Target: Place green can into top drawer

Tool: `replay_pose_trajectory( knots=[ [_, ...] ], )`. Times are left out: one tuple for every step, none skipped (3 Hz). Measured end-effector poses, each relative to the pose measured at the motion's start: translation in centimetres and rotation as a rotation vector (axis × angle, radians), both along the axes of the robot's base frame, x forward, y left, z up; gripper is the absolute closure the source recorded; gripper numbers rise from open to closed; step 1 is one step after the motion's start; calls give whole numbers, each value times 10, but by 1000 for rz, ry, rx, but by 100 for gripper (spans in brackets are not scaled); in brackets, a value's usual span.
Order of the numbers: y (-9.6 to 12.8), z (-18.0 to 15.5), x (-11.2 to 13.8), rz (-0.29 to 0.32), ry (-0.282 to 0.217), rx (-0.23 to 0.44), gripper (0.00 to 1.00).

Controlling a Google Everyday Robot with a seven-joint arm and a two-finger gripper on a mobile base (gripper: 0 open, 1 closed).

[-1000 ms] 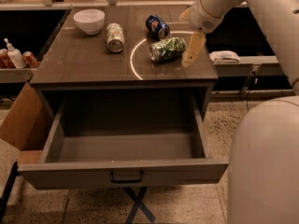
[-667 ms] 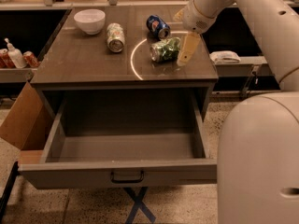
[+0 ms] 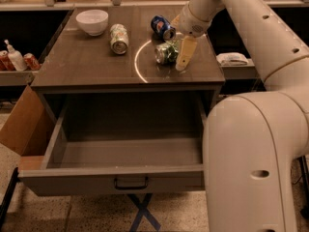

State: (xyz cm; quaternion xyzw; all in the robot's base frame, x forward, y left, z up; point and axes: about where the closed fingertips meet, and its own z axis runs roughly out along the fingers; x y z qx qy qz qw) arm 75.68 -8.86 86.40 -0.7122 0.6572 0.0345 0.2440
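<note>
The green can lies on its side on the cabinet top, right of centre, on a bright ring of light. My gripper points down and is around the can's right half, its open fingers on either side of it. The top drawer is pulled wide open below the cabinet top. Its inside is bare, and the dark handle sits at the centre of the front panel.
A blue can lies just behind the green can. A pale can and a white bowl are at the back left. A cardboard box leans at the drawer's left. My arm's bulky body fills the right foreground.
My gripper has moved left, from a short way right of the green can to around its right half. The can and the drawer have not moved.
</note>
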Motion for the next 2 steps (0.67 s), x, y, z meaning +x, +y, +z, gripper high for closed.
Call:
replay_pose_trajectory(
  knots=[
    [1,-10,3,-2,23,-3,18],
    [1,-20,4,-9,45,4,43]
  ],
)
